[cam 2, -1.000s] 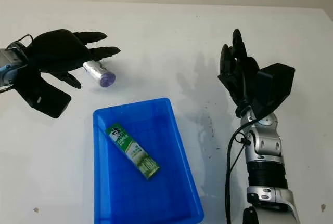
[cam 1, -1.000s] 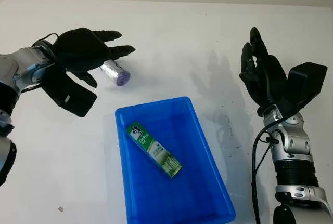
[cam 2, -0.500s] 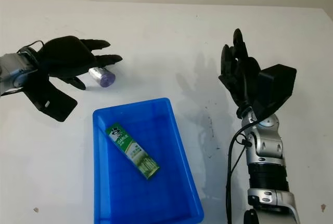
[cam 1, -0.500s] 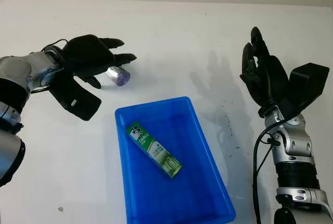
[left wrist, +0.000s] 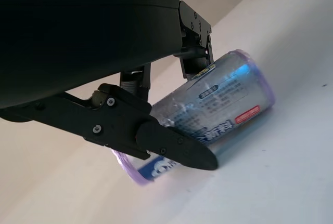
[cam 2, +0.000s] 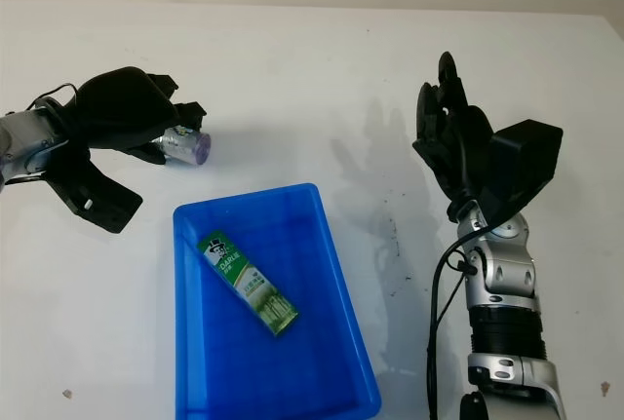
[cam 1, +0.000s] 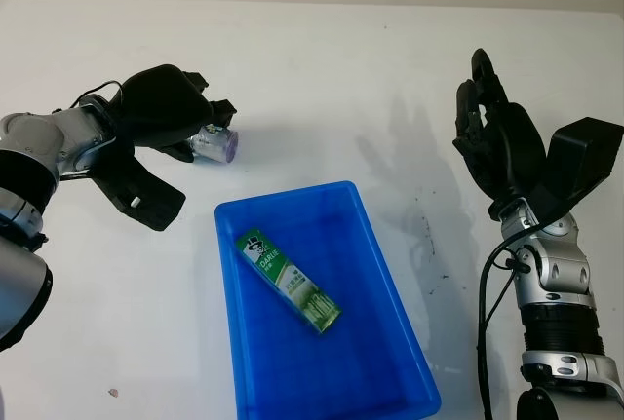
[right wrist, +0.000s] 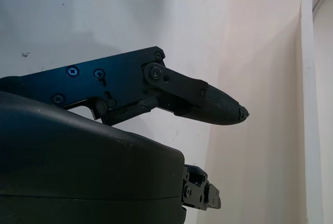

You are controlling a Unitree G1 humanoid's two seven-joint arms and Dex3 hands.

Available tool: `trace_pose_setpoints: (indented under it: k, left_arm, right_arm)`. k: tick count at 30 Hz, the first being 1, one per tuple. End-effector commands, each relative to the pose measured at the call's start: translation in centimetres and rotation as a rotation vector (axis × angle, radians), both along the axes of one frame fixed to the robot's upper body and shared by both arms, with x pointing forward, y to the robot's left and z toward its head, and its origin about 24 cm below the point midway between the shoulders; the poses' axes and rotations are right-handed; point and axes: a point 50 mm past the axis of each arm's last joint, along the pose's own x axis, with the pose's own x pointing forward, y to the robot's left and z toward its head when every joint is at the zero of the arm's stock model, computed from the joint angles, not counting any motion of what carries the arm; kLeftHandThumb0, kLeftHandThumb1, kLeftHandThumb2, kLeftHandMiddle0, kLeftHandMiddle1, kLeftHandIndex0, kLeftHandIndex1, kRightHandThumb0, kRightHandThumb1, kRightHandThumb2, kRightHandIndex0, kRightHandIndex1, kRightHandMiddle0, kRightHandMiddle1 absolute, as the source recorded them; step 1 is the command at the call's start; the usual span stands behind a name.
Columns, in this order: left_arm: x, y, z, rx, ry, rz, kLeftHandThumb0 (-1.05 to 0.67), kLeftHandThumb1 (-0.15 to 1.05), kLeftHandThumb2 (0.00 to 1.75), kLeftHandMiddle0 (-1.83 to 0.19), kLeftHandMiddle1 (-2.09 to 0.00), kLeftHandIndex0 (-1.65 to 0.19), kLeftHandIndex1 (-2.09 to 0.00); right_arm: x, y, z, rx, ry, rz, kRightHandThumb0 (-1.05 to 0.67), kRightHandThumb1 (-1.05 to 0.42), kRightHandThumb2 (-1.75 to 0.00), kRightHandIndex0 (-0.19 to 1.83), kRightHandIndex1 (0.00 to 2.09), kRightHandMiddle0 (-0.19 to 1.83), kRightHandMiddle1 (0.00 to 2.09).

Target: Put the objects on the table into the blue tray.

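Black left hand [cam 1: 161, 118] lowered over the silvery can [cam 1: 218, 142] on the white tabletop [cam 1: 322, 79], fingers [left wrist: 171, 148] curled around the can's body and gripping it. Can lying on its side, purple-rimmed end [cam 1: 229, 145] poking out past the fingertips toward the blue tray [cam 1: 390, 293]; printed label and small red patch seen between the fingers in the left wrist view [left wrist: 223, 104]. Can touching the tabletop beneath the palm, just beyond the tray's far left corner.

Green and white carton [cam 1: 291, 280] lying flat and diagonal inside the tray, well apart from the fingers of either hand.

Right hand [cam 1: 497, 142] held upright above the tabletop, right of the tray and well apart from it; open, holding nothing, one fingertip [right wrist: 221, 110] pointing out over bare white surface. Faint dark specks scattered on the tabletop between that hand and the tray's right wall.
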Motion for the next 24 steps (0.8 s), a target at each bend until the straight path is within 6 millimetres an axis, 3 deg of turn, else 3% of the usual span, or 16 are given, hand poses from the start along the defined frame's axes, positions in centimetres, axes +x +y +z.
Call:
trace_pose_setpoints:
  k: [1, 4, 6, 9, 12, 15, 18, 21, 24]
  left_arm:
    - [-0.1, 0.4, -0.3, 0.035, -0.018, 0.005, -0.61, 1.05, 0.28, -1.21, -2.09, -0.6, -2.09]
    - [-0.1, 0.4, -0.2, 0.011, -0.028, 0.013, -0.62, 1.05, 0.31, -1.21, -2.09, -0.58, -2.09]
    - [-0.1, 0.4, 0.1, -0.04, -0.027, 0.022, -0.59, 1.05, 0.32, -1.1, -2.09, -0.41, -2.09]
    - [-0.2, 0.3, 0.7, -0.083, -0.076, 0.019, -0.58, 1.05, 0.33, -1.0, -2.09, -0.34, -2.09]
    - [-0.3, 0.4, 2.4, -0.132, -0.163, 0.019, -0.54, 1.05, 0.37, -0.9, -2.09, -0.25, -2.09]
    - [-0.7, 0.5, 4.6, -0.285, -0.277, -0.035, -0.51, 1.05, 0.28, -0.93, -2.09, -0.43, -2.09]
    - [-1.8, -0.5, 7.3, -0.416, -0.399, -0.1, -0.52, 1.05, 0.32, -0.96, -2.09, -0.41, -2.09]
    - [-4.3, -2.2, 10.1, -0.562, -0.494, -0.239, -0.52, 1.05, 0.32, -1.05, -2.09, -0.54, -2.09]
    - [-6.9, -3.8, 11.6, -0.68, -0.527, -0.385, -0.55, 1.05, 0.36, -1.14, -2.09, -0.65, -2.09]
  right_arm:
    - [0.0, -0.3, 0.5, -0.006, -0.013, -0.008, -0.68, -1.05, -0.72, -0.19, 0.0, -0.19, 0.0]
    - [0.1, -0.3, 0.6, -0.001, -0.011, -0.007, -0.68, -1.05, -0.71, -0.19, 0.0, -0.19, 0.0]
    - [0.1, -0.1, 0.6, 0.012, -0.011, -0.002, -0.68, -1.05, -0.71, -0.19, 0.0, -0.19, 0.0]
    - [0.2, -0.1, 0.6, 0.01, -0.009, 0.004, -0.67, -1.05, -0.72, -0.19, 0.0, -0.19, 0.0]
    - [0.1, -0.1, 0.6, 0.008, -0.005, 0.005, -0.68, -1.05, -0.71, -0.19, 0.0, -0.19, 0.0]
    - [0.1, -0.2, 0.5, 0.009, -0.009, 0.004, -0.68, -1.05, -0.7, -0.19, 0.0, -0.19, 0.0]
    - [0.0, -0.2, 0.5, 0.012, -0.011, 0.01, -0.68, -1.05, -0.7, -0.19, 0.0, -0.19, 0.0]
    - [0.1, -0.1, 0.4, 0.022, -0.005, 0.022, -0.69, -1.05, -0.71, -0.19, 0.0, -0.19, 0.0]
    - [0.2, 0.0, 0.4, 0.028, -0.006, 0.028, -0.69, -1.05, -0.7, -0.19, 0.0, -0.19, 0.0]
